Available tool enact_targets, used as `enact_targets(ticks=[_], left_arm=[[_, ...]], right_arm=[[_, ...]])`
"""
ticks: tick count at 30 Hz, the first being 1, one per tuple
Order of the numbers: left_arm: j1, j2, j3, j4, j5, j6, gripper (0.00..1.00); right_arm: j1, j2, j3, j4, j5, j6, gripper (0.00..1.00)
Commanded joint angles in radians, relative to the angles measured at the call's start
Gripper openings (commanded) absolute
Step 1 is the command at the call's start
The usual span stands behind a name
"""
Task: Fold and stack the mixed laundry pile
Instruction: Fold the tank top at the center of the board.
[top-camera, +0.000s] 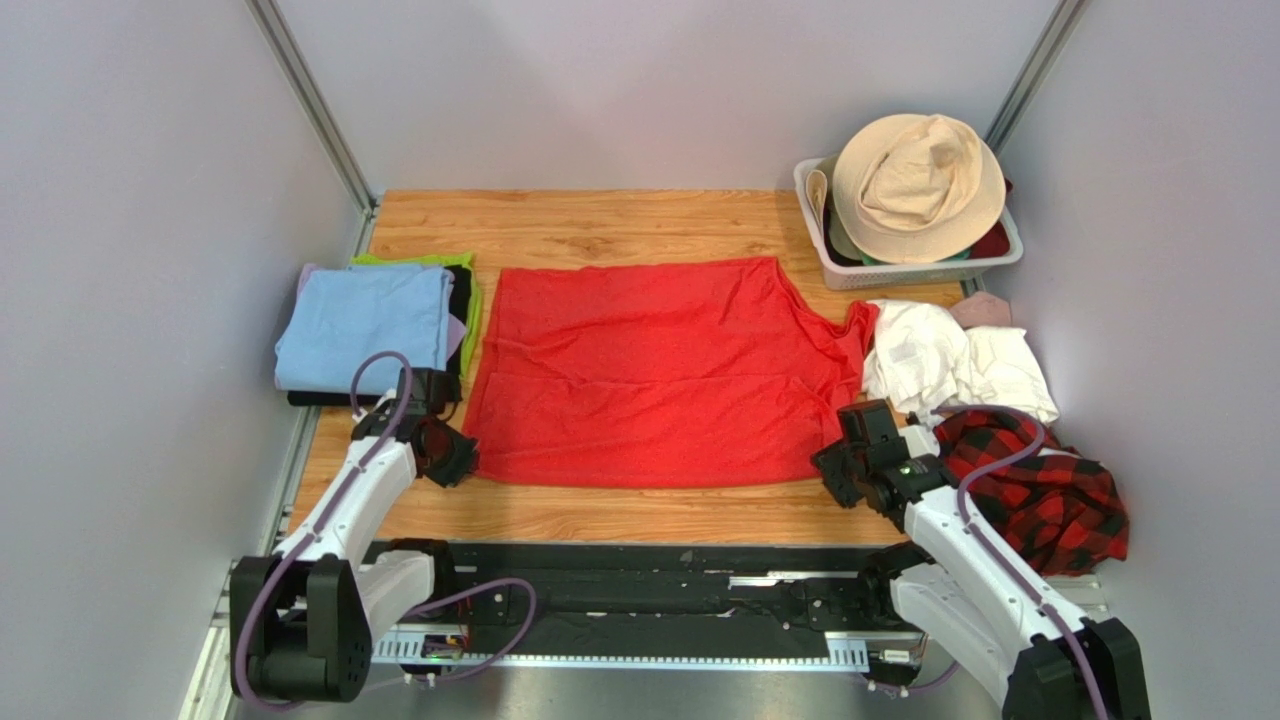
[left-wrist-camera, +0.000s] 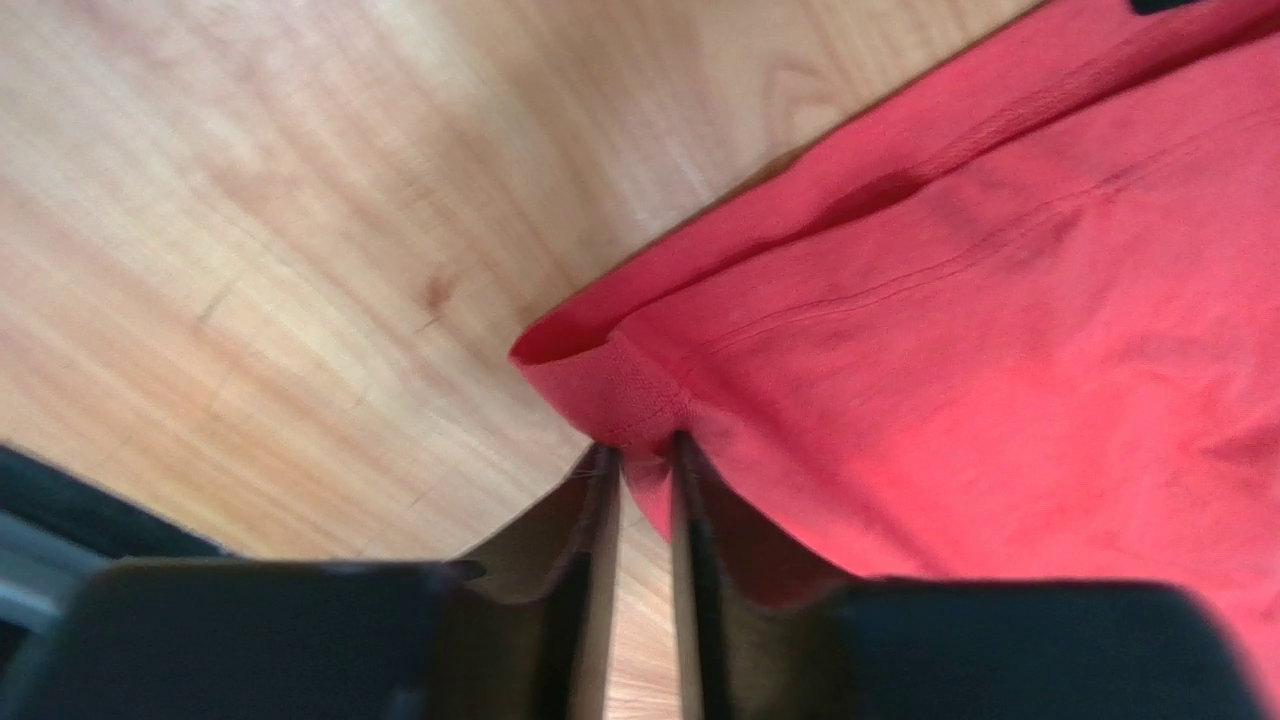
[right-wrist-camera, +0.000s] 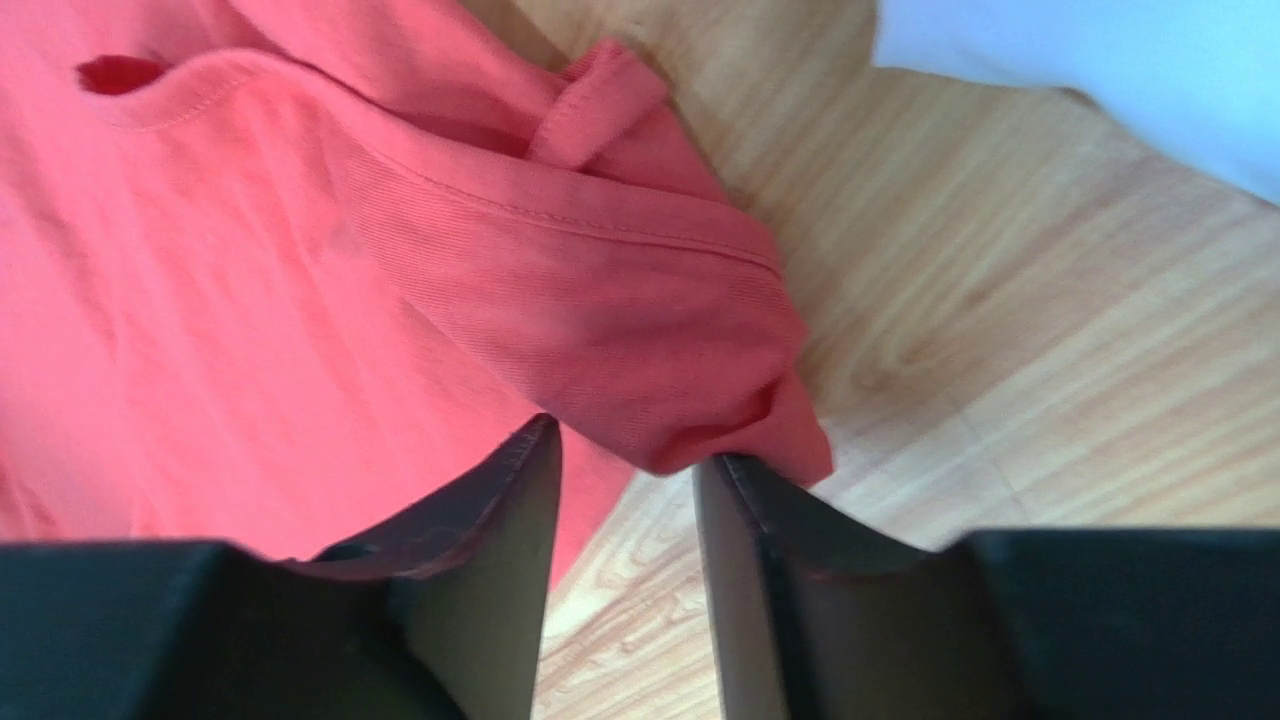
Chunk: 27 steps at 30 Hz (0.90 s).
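Left gripper narrow, red tee corner between its tips, grip unclear; right gripper parted wider, a bunched tee corner at its tips; tee flat between both; whites and plaid beside the right one.

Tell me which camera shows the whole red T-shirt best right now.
Top external. It shows the red T-shirt spread flat mid-table, nearly its whole outline in view. Left wrist catches only a hem corner at the left gripper's tips; right wrist shows only a bunched fold at the right gripper's tips.
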Motion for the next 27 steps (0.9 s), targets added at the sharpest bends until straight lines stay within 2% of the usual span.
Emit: enact_targets(ticks=[1, 3, 4, 5, 7, 8, 10, 11, 13, 15, 16, 18, 23, 26, 27], left_arm=[[0.000, -0.065, 0.001, -0.095, -0.049, -0.040, 0.36], [0.000, -0.094, 0.026, -0.137, -0.072, -0.028, 0.41], [0.000, -0.105, 0.037, -0.150, -0.079, -0.023, 0.42], [0.000, -0.128, 0.047, -0.162, -0.093, -0.008, 0.51], [0.000, -0.148, 0.088, -0.196, -0.102, 0.009, 0.52], [0.000, -0.165, 0.103, -0.208, -0.102, 0.040, 0.59], [0.000, -0.179, 0.151, -0.231, -0.102, 0.066, 0.59], [0.000, -0.197, 0.166, -0.243, -0.107, 0.089, 0.59], [0.000, -0.223, 0.197, -0.224, -0.081, 0.136, 0.55], [-0.001, -0.263, 0.205, -0.144, 0.018, 0.248, 0.50], [-0.003, -0.269, 0.206, -0.127, 0.048, 0.273, 0.50], [-0.006, -0.285, 0.199, -0.063, 0.132, 0.327, 0.50], [-0.049, -0.205, 0.157, 0.057, 0.212, 0.347, 0.44], [-0.056, -0.110, 0.122, 0.129, 0.249, 0.348, 0.35], [-0.056, -0.085, 0.113, 0.149, 0.255, 0.348, 0.28]], right_arm=[[-0.005, -0.043, 0.039, -0.097, 0.069, -0.018, 0.46], [-0.005, -0.052, 0.070, -0.127, 0.100, -0.039, 0.51], [-0.005, -0.053, 0.079, -0.128, 0.107, -0.079, 0.57], [-0.005, -0.052, 0.089, -0.146, 0.126, -0.093, 0.58], [-0.005, -0.038, 0.125, -0.165, 0.144, -0.139, 0.63], [-0.004, -0.034, 0.135, -0.174, 0.155, -0.160, 0.66], [-0.005, -0.026, 0.159, -0.177, 0.166, -0.217, 0.80], [-0.005, -0.018, 0.165, -0.158, 0.175, -0.240, 0.81], [-0.005, -0.015, 0.192, -0.151, 0.180, -0.291, 0.82], [-0.005, -0.038, 0.209, -0.150, 0.175, -0.349, 0.84], [-0.005, -0.052, 0.212, -0.147, 0.169, -0.360, 0.87], [-0.015, -0.111, 0.203, -0.122, 0.135, -0.394, 0.87], [-0.038, -0.228, 0.140, -0.082, 0.082, -0.444, 0.82], [-0.058, -0.244, 0.094, -0.114, 0.031, -0.417, 0.76], [-0.058, -0.248, 0.076, -0.119, 0.013, -0.379, 0.72]])
